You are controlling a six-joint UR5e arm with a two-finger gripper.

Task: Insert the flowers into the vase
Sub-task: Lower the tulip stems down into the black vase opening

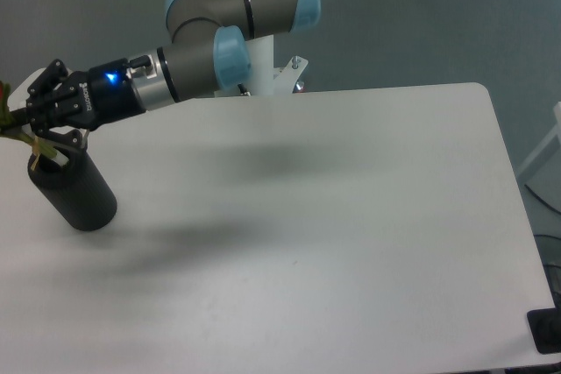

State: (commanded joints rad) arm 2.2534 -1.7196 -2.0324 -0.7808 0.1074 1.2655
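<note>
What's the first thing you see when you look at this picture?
The big grey and blue robot arm reaching across to the far left. Its black hand grips the flowers, mostly cut off by the picture's edge, with the stems down at the mouth of the black vase near the white table's left edge.
</note>
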